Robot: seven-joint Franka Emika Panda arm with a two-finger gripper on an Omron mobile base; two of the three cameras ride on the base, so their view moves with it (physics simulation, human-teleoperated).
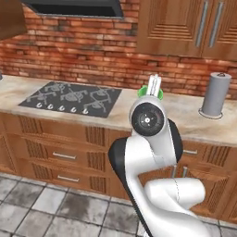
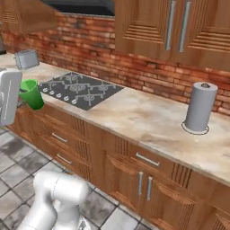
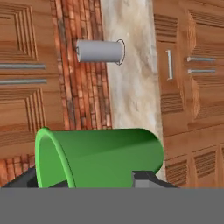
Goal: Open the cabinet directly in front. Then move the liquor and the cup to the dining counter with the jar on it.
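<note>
While the cup [image 2: 31, 93] sits clamped in the gripper [image 3: 105, 181], its dark fingertips pressing either side of the green wall in the hand view, the step in hand looks to be the carry toward the dining counter. Going left to right from the stovetop [image 2: 76, 89], a black glass slab with pale swirled burner marks, the cup hangs just off the table's front edge to that slab's left, held upright in the right base view; in the left base view its green rim peeks out behind the arm's round wrist joint. To the right of the stovetop the beige veined marble table [image 2: 148, 119] runs bare up to a smooth grey paper-towel roll [image 2: 200, 108] standing on a ring base. Above it, against rough red brick, the cabinet [image 2: 175, 27] shows raised wooden panels and long silver bar handles; its doors look closed here. The cup is glossy tapered plastic, hollow and light. Next, the base likely must turn away and drive to the island, keeping the cup level.
</note>
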